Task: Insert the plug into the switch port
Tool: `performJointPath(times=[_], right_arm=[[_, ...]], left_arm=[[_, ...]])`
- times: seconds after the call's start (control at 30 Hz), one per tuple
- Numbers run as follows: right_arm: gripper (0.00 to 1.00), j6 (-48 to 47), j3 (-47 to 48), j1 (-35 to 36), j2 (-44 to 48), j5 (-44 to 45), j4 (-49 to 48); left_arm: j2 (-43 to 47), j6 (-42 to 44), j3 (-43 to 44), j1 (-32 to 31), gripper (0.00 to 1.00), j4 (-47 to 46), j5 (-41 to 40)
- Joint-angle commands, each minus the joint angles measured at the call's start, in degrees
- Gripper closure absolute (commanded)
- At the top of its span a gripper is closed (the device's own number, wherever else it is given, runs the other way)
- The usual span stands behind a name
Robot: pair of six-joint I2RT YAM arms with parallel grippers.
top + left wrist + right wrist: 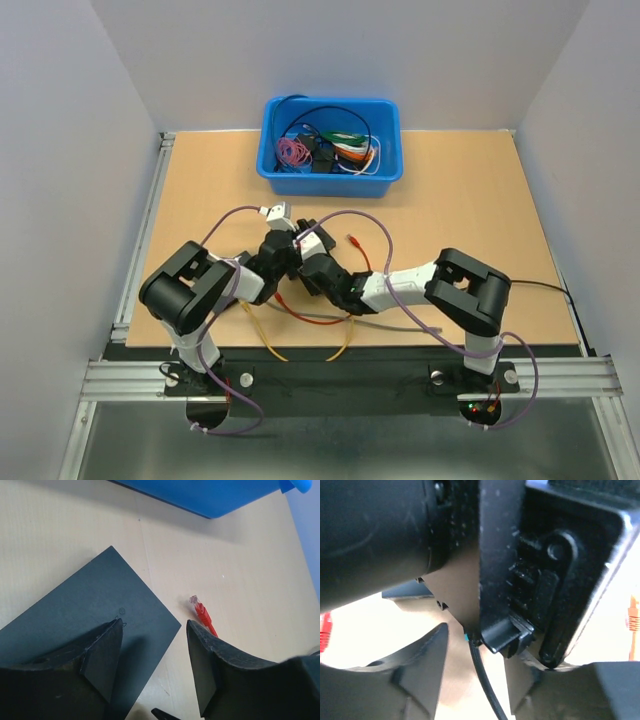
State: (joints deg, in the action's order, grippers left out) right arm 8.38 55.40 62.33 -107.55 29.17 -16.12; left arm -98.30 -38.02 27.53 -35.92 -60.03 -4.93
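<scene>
Evidently the right gripper [479, 650] is hanging released around the black plug [504, 641] in the switch port [522, 587]. Left gripper [154, 625] is straddling the switch [75, 610] at its edge; hold indeterminate.

Can see a light brown table [470, 200] with a dark flat box [85, 615] under the left claw [154, 625], a red plug [201, 612] just right of the claw, a blue bin [210, 495] farther ahead, and yellow wires [262, 335] back behind it.

bin: blue bin [330, 180] at table's far edge, tangled cables [340, 150] inside | surface: tan table [470, 200] | loose: red-tipped cable [202, 614] lying flat; yellow cable [262, 340] near front edge, seemingly looped
</scene>
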Motion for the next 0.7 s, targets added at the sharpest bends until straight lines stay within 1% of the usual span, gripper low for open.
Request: performJointPath(times=[0.0, 0.17, 0.2, 0.3, 0.4, 0.47, 0.53, 0.57, 0.67], right_arm=[[0.45, 0.58, -1.94, -1.42, 4.18, 3.09, -12.0], [0.38, 0.85, -6.35, -1.42, 9.98, 2.21, -11.92], [0.37, 0.06, -6.96, -1.42, 12.25, 1.95, -11.13], [0.35, -0.73, -6.88, -1.33, 14.99, 2.12, -7.1], [0.34, -1.18, -6.79, -1.33, 18.77, -0.42, -4.29], [0.34, -0.13, -6.09, -1.24, 20.62, -2.26, -1.65], [0.36, 0.41, -6.0, -0.11, 21.5, -4.55, -1.28], [0.39, 0.84, -5.74, 0.68, 21.24, -4.47, -1.02], [0.41, 1.55, -4.43, 4.46, 18.53, -3.86, -0.58]], left_arm=[[-0.23, 0.23, -1.69, -2.49, 0.33, 22.58, 10.99], [2.85, 1.81, 1.38, 0.06, 0.33, 27.15, 11.96], [3.29, 2.16, 1.82, 0.67, 0.33, 27.68, 12.31], [4.87, 3.56, 3.93, 3.13, 0.33, 29.97, 13.19], [5.4, 4.97, 6.3, 5.59, 0.33, 32.07, 13.89], [5.93, 5.76, 7.88, 7.43, 0.33, 33.56, 14.59], [7.24, 6.29, 8.77, 8.85, 0.33, 34.71, 14.86], [7.94, 6.55, 9.47, 9.98, 0.33, 36.02, 14.69], [11.37, 6.91, 10.7, 11.57, 0.33, 39.27, 13.11]])
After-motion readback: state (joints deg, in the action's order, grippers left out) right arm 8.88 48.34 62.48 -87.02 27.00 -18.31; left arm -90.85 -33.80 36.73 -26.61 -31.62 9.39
